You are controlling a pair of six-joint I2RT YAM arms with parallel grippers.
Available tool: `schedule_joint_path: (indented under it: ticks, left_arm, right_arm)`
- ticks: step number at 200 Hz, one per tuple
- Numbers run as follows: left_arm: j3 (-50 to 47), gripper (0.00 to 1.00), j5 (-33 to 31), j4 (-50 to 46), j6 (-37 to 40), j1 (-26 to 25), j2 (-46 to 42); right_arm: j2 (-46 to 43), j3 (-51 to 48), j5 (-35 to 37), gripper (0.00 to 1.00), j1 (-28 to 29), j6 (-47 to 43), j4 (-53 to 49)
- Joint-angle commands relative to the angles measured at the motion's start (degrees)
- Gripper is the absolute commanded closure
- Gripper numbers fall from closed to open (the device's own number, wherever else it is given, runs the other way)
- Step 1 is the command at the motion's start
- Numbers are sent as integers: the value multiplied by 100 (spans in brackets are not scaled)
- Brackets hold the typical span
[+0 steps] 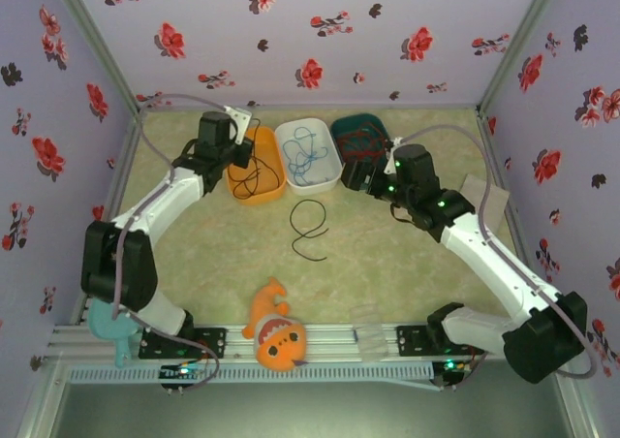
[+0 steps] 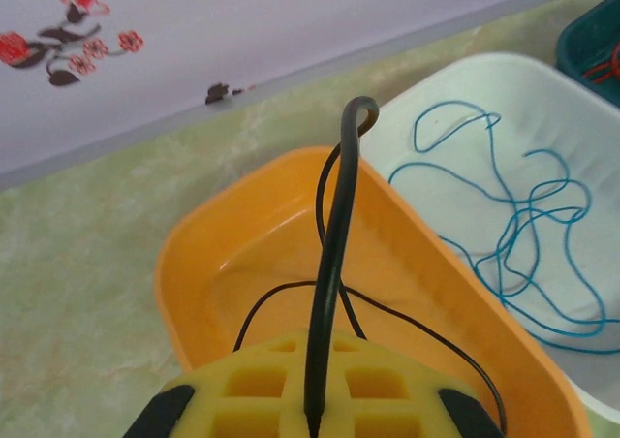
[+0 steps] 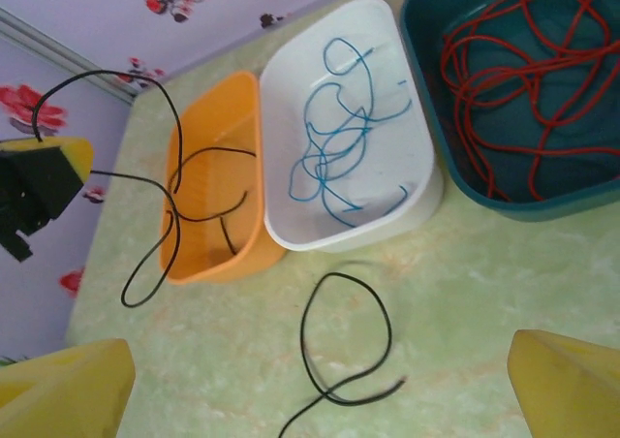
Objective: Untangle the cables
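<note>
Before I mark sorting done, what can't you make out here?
Right wrist view: lower end of the loose black cable, cut by the bottom edge.
Left wrist view: most of the red cable, cut by the right edge.
Top view: the teal tray, near right corner hidden by the right arm.

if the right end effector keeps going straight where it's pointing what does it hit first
Most likely the loose black cable on the table, short of the white tray. The open right end effector aims down at that loop; depth is unclear, so it may land on bare table inside it.
</note>
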Motion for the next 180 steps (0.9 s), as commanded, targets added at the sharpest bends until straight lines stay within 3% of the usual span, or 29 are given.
schedule_joint_path:
  ticks: [1, 57, 105, 180]
  left_arm:
    - [298, 100, -78, 345, 107, 63, 320]
    - [485, 100, -74, 330, 280, 117, 988]
    - [484, 100, -81, -163, -414, 131, 1200]
    - [877, 100, 200, -686, -591, 222, 1864]
  right_arm:
    - [59, 181, 464, 1, 97, -182, -394]
    - [43, 159, 646, 1, 124, -108, -529]
    - [252, 291, 730, 1, 198, -157, -775]
    - [872, 755, 1277, 1, 584, -368, -1402]
